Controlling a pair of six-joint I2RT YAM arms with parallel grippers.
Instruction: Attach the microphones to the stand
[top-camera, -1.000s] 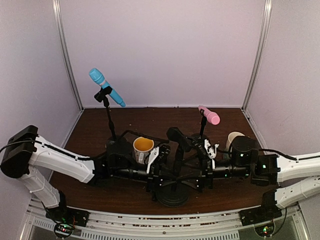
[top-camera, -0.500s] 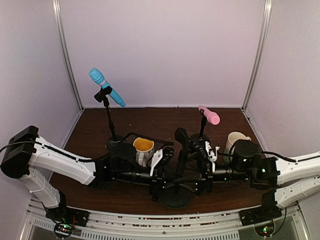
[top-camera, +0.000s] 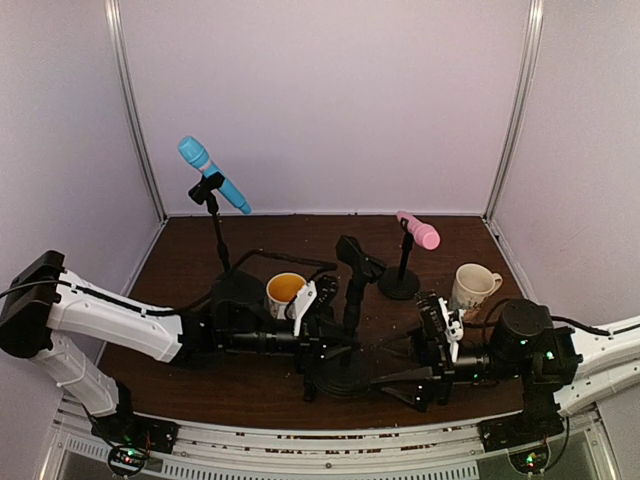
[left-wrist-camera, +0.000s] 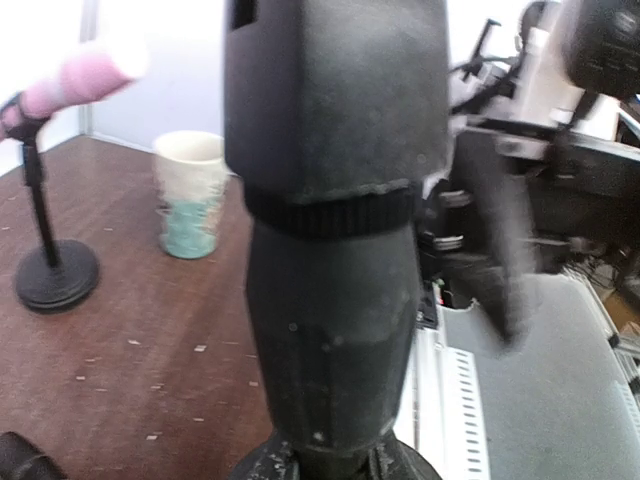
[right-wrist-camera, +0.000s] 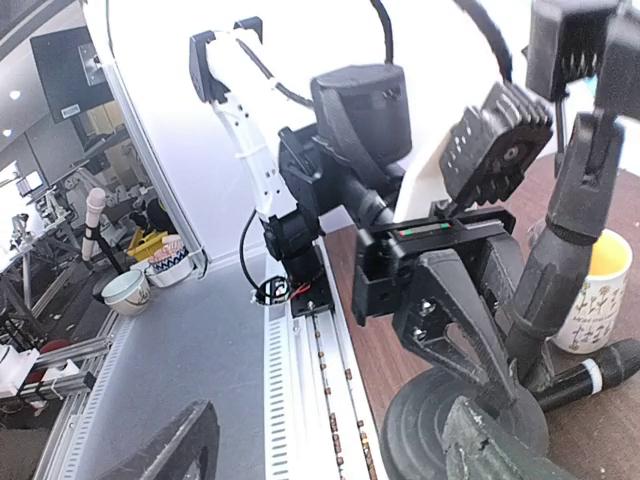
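The black microphone (top-camera: 356, 262) lies on the table by the near stand (top-camera: 345, 378). My left gripper (top-camera: 325, 342) is shut on that stand's stem low down, just above the round base. In the left wrist view the black stem (left-wrist-camera: 335, 300) fills the middle, between the jaws of the left gripper (left-wrist-camera: 335, 462). My right gripper (top-camera: 428, 372) stands open to the right of the stand, apart from it. In the right wrist view the right gripper (right-wrist-camera: 330, 455) holds nothing and the stand's base (right-wrist-camera: 440, 430) lies ahead. The light blue microphone (top-camera: 213, 175) sits on a tall stand at the back left. The pink microphone (top-camera: 418, 231) sits on a short stand.
A mug with a yellow inside (top-camera: 285, 293) stands just left of the near stand, close to my left wrist. A white mug (top-camera: 470, 285) stands at the right, behind my right arm. The pink microphone's round base (top-camera: 400, 284) is between them. A black cable loops behind the mug.
My right gripper has let go low on the stand and drawn back to the right and toward the near edge. The black microphone lies on the table; my left gripper keeps its grip.
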